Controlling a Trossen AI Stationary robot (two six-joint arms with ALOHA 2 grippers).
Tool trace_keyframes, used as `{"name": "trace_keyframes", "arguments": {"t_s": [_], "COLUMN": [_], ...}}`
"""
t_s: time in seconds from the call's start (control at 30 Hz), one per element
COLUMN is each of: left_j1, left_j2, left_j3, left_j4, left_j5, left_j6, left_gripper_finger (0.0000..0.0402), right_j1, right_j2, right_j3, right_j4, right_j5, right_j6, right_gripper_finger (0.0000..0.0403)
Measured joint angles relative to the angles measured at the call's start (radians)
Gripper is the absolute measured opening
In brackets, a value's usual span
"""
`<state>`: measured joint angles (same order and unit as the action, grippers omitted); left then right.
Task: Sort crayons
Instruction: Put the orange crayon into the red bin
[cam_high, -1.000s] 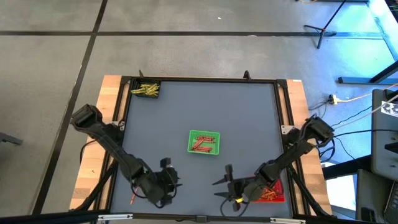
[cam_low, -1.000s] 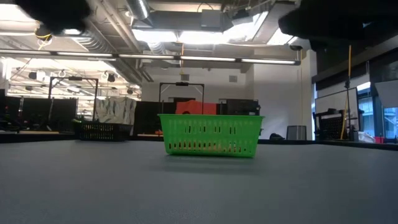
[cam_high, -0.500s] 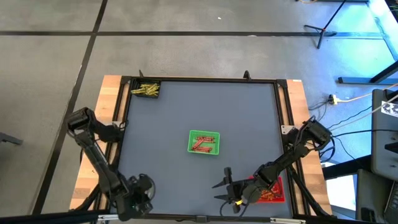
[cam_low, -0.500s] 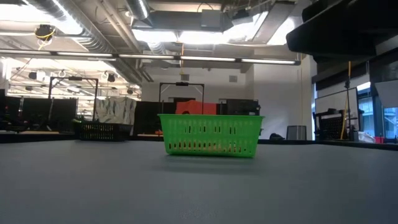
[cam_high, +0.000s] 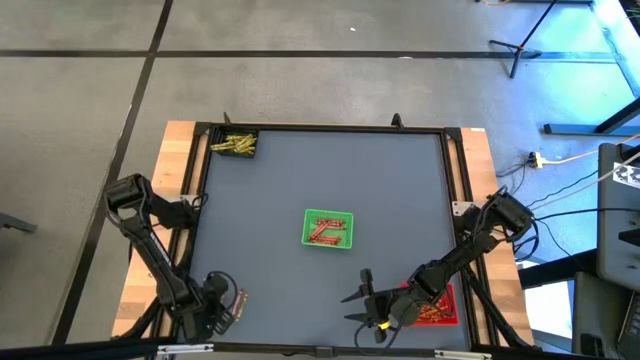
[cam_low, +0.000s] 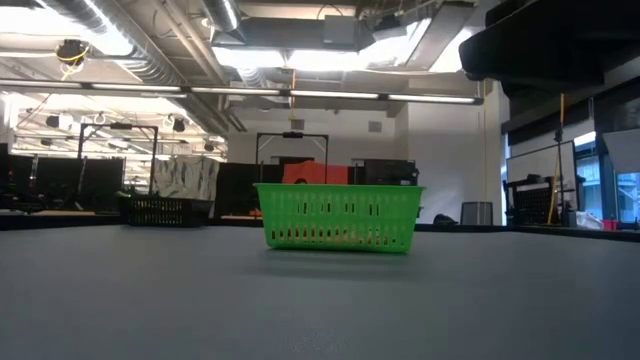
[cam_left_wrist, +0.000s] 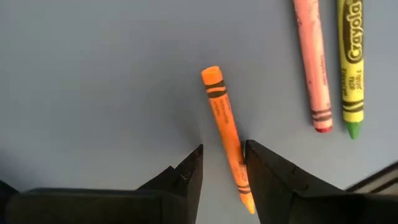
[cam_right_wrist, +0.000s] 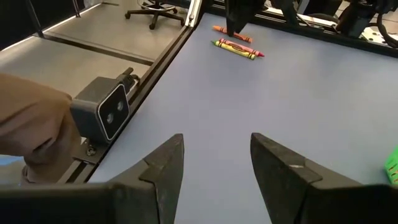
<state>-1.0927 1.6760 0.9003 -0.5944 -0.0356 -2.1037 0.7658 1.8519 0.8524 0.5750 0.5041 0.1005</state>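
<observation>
Crayon, orange (cam_left_wrist: 227, 134): flat on grey table (cam_high: 380, 190), at the near-left corner, well apart from green tray (cam_high: 327, 229). Light, stiff, paper-wrapped, snaps if over-squeezed; best taken mid-length. Left gripper (cam_left_wrist: 222, 167) straddles it, jaws part-open, not clamped. Pink crayon (cam_left_wrist: 310, 62) and yellow-green crayon (cam_left_wrist: 351, 62) alongside. Right gripper (cam_right_wrist: 214, 158) empty, jaws apart.

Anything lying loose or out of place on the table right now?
Yes. Three crayons lie loose on the mat near the left gripper, outside any tray: an orange crayon between its open jaws, plus a pink crayon and a yellow-green crayon side by side.
</observation>
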Motion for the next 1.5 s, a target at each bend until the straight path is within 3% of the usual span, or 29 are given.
{"name": "trace_keyframes", "arguments": {"t_s": [0.17,0.43,0.63,0.73,1.03,1.17,1.37,1.5], "left_j1": [0.0,0.0,0.0,0.0,0.022,0.075,0.203,0.292], "left_j2": [-0.002,-0.002,-0.002,-0.012,-0.014,-0.014,-0.012,0.009], "left_j3": [-0.013,-0.015,0.02,0.067,0.107,0.091,0.06,0.057], "left_j4": [0.004,0.011,-0.007,0.001,0.11,0.212,0.412,0.584], "left_j5": [-0.002,-0.028,-0.039,-0.128,-0.541,-0.68,-0.732,-0.684], "left_j6": [0.017,0.109,0.19,0.267,0.607,0.846,1.256,1.53], "left_gripper_finger": [0.0086,0.0008,0.0012,0.0009,0.0008,0.0009,0.0009,0.0009], "right_j1": [0.0,0.0,0.0,0.0,-0.034,-0.077,-0.131,-0.16], "right_j2": [0.0,-0.001,-0.001,-0.001,-0.002,-0.002,0.022,0.051], "right_j3": [0.0,0.0,0.0,0.0,0.0,0.0,0.002,0.034], "right_j4": [0.0,0.0,-0.001,0.0,0.114,0.16,0.229,0.237], "right_j5": [0.0,0.0,0.0,0.0,-0.033,-0.114,-0.199,-0.253], "right_j6": [0.0,-0.001,-0.002,0.001,0.034,0.05,0.049,0.049], "right_gripper_finger": [0.0184,0.0184,0.0184,0.0184,0.0184,0.0184,0.0184,0.0188]}}
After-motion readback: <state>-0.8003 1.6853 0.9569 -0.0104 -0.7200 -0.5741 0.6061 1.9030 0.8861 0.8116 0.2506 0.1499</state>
